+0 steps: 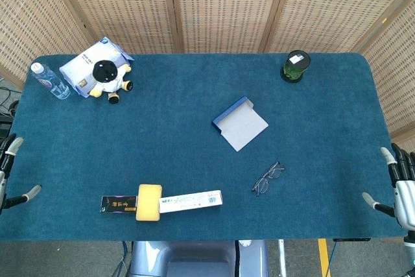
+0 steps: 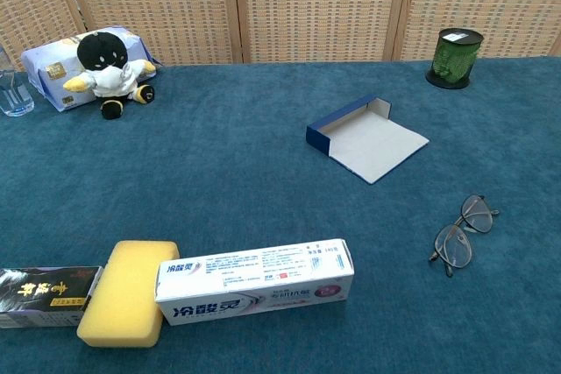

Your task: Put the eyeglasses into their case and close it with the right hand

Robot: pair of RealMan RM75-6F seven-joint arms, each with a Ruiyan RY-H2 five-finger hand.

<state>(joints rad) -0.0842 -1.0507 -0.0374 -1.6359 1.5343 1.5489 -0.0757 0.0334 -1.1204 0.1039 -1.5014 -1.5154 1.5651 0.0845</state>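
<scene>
Right now my right hand point(image 1: 401, 186) hangs at the table's point(image 1: 194, 180) right edge, fingers spread, holding nothing. My left hand point(image 1: 10, 173) waits likewise at the opposite edge. Between them, the eyeglasses point(image 1: 268, 178) lie folded near the open case point(image 1: 239, 123).

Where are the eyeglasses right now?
The eyeglasses lie folded on the blue table, right of centre in the head view, just in front of the open case and well clear of the right hand.
</scene>
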